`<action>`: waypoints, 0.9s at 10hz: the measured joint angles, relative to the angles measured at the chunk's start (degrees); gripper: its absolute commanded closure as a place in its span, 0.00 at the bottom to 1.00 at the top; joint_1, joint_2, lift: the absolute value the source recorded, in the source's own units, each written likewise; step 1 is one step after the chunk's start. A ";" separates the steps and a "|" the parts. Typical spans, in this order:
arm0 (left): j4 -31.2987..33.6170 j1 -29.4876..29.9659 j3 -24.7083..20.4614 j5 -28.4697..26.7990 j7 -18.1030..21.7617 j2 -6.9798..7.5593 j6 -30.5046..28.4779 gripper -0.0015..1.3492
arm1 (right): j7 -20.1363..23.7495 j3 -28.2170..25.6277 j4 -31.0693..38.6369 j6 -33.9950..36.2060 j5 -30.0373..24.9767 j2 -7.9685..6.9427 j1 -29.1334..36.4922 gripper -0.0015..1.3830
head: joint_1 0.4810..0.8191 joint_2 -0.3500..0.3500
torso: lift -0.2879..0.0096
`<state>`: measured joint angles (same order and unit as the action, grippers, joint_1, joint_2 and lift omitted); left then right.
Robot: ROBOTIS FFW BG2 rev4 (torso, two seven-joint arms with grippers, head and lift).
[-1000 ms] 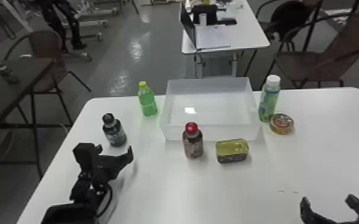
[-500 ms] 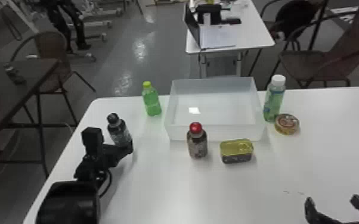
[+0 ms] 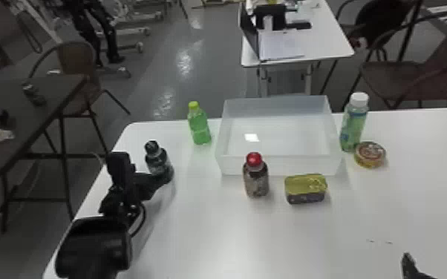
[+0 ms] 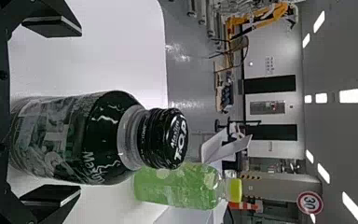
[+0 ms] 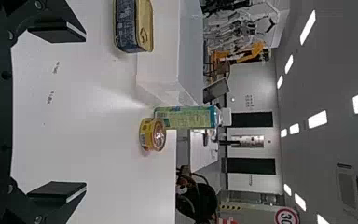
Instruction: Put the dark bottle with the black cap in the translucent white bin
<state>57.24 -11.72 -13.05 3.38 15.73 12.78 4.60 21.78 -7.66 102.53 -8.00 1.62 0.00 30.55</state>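
In the head view my left gripper (image 3: 141,172) is at the dark bottle (image 3: 159,165), which stands upright near the table's left edge. In the left wrist view the dark bottle (image 4: 86,137) with its black cap lies between the spread fingers of my left gripper (image 4: 53,114); a gap shows on the upper finger's side, and the lower finger is close to the bottle. The translucent white bin (image 3: 278,165) stands at the table's back middle. My right gripper (image 3: 438,259) is parked at the front right, and in the right wrist view the right gripper (image 5: 58,112) is open with nothing between its fingers.
A green bottle (image 3: 199,128) stands between the dark bottle and the bin. A red-capped bottle (image 3: 256,180) and a rectangular can (image 3: 305,189) are in front of the bin. Right of it are a white-capped bottle (image 3: 353,126) and a round can (image 3: 370,155).
My left gripper has moved forward from in front of the dark bottle until the bottle came between its fingers. The head view has shifted slightly; the right gripper keeps its place at the front right.
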 measured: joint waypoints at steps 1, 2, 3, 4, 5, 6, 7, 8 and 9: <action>-1.07 -0.89 1.02 0.50 0.00 -0.02 0.15 0.10 | 1.55 -1.33 -0.11 0.00 -0.98 0.00 -0.39 0.12 | 0.63 0.78 | 0.67; -2.51 -1.87 2.01 0.92 0.03 0.01 0.53 0.16 | 2.37 -2.20 -0.29 0.00 -1.58 0.00 -0.75 0.12 | 0.63 0.76 | 0.67; -3.84 -2.74 2.70 0.83 0.08 0.23 1.05 0.35 | 2.55 -2.53 -0.45 0.00 -1.81 0.00 -1.05 0.12 | 0.63 0.75 | 0.67; -4.77 -3.51 2.96 -0.13 0.03 0.64 1.47 0.58 | 2.62 -2.61 -0.55 0.00 -1.87 0.00 -1.25 0.12 | 0.63 0.75 | 0.67; -5.24 -3.84 2.97 -1.08 -0.75 1.08 2.11 0.60 | 2.72 -2.63 -0.63 0.00 -1.87 0.00 -1.30 0.12 | 0.63 0.76 | 0.67; -5.36 -3.89 2.75 -1.52 -1.34 1.19 2.61 0.60 | 2.74 -2.68 -0.66 0.00 -1.82 0.00 -1.19 0.12 | 0.63 0.76 | 0.67; -5.35 -3.84 2.60 -1.89 -1.70 1.09 2.77 0.61 | 2.74 -2.71 -0.67 0.00 -1.79 0.00 -1.02 0.12 | 0.63 0.77 | 0.67; -5.32 -3.68 2.83 -2.12 -2.31 0.91 2.99 0.61 | 2.75 -2.72 -0.65 0.00 -1.79 0.00 -0.94 0.12 | 0.63 0.76 | 0.67; -5.06 -3.45 3.17 -2.39 -2.62 0.53 3.85 0.61 | 2.82 -2.86 -0.58 0.00 -1.76 0.00 -0.85 0.12 | 0.63 0.76 | 0.67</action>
<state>52.17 -15.17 -9.88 0.98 13.11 13.31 8.44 24.60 -10.51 101.95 -8.00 -0.14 0.00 29.69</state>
